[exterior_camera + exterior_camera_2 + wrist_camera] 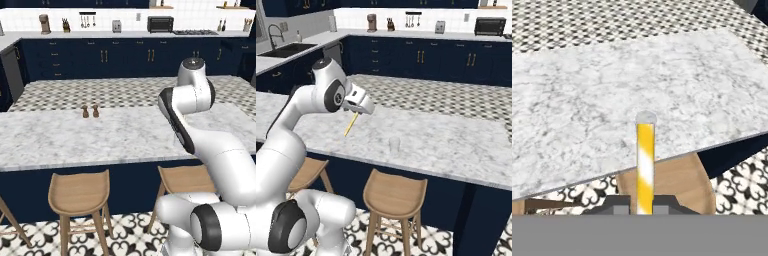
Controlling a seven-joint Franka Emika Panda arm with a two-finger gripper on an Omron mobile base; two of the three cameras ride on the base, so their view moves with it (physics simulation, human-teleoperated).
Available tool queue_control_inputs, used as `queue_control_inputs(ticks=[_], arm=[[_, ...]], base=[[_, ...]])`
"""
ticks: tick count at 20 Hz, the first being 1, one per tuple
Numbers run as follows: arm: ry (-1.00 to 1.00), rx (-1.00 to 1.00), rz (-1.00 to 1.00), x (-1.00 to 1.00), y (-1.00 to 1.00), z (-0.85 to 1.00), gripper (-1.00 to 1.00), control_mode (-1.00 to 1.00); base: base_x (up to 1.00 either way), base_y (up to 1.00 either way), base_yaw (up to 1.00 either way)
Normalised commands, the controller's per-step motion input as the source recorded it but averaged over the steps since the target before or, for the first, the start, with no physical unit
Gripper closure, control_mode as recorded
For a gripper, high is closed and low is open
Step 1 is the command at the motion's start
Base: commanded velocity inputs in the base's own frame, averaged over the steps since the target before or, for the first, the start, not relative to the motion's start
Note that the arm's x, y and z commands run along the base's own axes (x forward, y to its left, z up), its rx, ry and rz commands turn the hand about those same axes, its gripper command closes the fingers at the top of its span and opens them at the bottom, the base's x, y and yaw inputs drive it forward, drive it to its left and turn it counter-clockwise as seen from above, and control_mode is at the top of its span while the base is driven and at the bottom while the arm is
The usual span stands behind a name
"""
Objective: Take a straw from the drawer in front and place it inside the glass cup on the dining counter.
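The dining counter (456,145) runs broad and pale across the room, wooden stools (393,195) tucked under its near edge. Over that edge hangs the white arm, its gripper (357,113) held above the marble. Two brown shakers (90,111) stand well off along the slab.

Smaller: the glass cup (394,144), standing upright near the counter's near edge, apart from the gripper and lower than it. It looks thin-walled and light — the sort of thing a sideways nudge could tip or slide on smooth stone.

Smallest, the straw (351,124). The fingers are pressed together on its top end, and it slants down from them toward the counter without touching it. In the hand view the straw (645,165) shows yellow with white striping, its far tip lined up against the cup's rim (646,118).

It should weigh almost nothing and stay stiff, though a hard pinch could crush it. Held by one end, the free tip may wobble — a hold nearer the middle would steady it, but this one leaves the length free to drop in.
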Motion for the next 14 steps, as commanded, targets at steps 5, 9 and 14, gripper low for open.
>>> queue_control_inputs(ticks=[5, 9, 14], arm=[[0.0, 0.0, 0.0, 0.0, 0.0, 0.0, 1.0, 1.0], [-0.08, 0.02, 0.0, 0.2, -0.09, 0.25, 1.0, -1.0], [-0.34, 0.13, 0.22, 0.0, -0.61, 0.31, 1.0, -1.0]], base=[[0.92, 0.02, -0.09], [0.0, 0.0, 0.0], [0.0, 0.0, 0.0]])
